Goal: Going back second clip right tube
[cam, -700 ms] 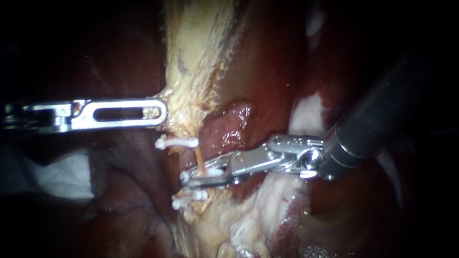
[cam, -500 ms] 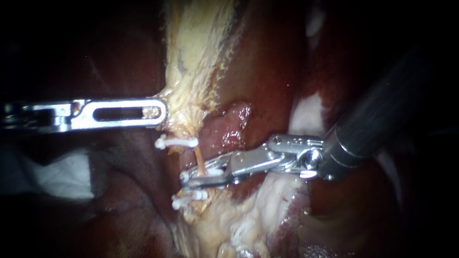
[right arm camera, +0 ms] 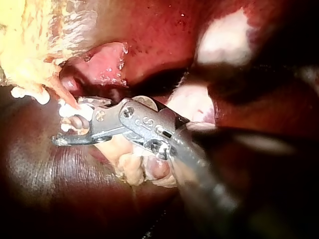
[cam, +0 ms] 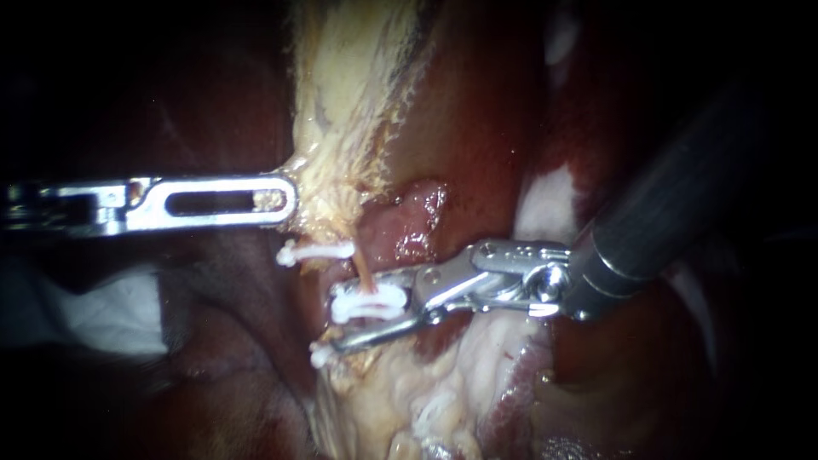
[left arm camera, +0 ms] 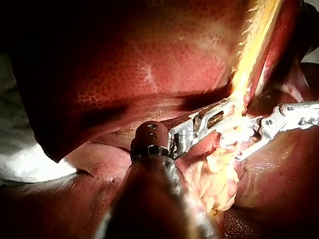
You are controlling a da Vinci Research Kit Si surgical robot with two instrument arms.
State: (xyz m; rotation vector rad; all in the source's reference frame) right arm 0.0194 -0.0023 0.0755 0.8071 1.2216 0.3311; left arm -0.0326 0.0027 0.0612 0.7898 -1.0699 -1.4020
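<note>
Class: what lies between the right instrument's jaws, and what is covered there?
A white clip lies between the right instrument's open jaws, across a thin tube. The clip covers the tube's stretch inside it.

clip [cam: 368,300]: white | tube [cam: 365,271]: orange | tissue [cam: 349,77]: pale yellow | liver [cam: 477,111]: dark red
</note>
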